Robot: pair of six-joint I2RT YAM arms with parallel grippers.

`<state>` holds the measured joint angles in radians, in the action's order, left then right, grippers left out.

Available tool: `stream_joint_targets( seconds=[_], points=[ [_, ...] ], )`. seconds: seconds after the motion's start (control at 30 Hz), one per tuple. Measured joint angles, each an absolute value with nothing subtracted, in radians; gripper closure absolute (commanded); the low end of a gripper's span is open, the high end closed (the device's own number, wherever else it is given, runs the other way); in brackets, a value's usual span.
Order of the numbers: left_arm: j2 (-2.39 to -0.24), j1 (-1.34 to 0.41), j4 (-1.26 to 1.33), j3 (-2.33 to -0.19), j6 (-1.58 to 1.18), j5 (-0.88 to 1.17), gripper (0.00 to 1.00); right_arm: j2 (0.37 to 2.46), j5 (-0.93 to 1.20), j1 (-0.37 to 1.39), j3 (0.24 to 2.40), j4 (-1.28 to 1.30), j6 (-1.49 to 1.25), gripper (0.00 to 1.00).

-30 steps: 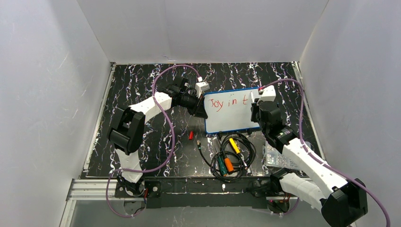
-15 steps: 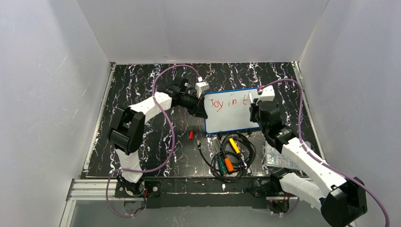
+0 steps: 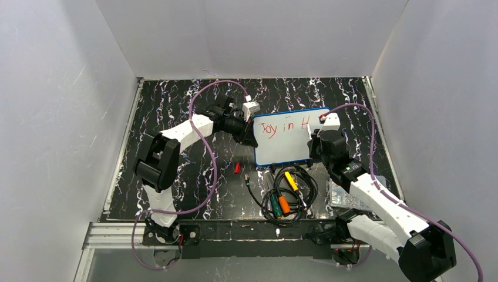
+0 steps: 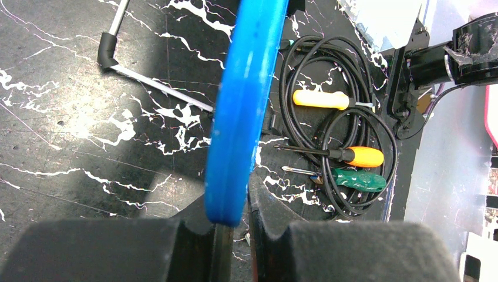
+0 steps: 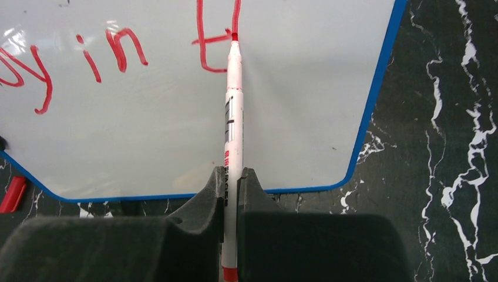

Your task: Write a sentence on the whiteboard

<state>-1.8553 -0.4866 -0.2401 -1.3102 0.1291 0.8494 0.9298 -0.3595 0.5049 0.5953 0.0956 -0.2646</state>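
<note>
At the board's nine o'clock, left jaws are pinching it steady while right jaws, pinching a marker, are writing.

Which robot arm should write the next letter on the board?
Right. The right claw grips the marker, its tip touching the whiteboard at the red writing. The left claw is busy pinching the blue rim.
</note>
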Motion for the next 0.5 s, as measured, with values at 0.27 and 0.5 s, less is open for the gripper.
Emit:
stream_joint_targets(
  seconds=[0.27,0.5],
  points=[
    [-1.855,-0.487,-0.241,-1.31,0.127,0.85,1.0,0.918,-0.309,0.505,0.59,0.152,-0.321,0.99],
    [-1.855,-0.487,-0.241,-1.31,0.127,0.85,1.0,0.902,-0.287,0.505,0.574,0.171,-0.339,0.99]
  ],
)
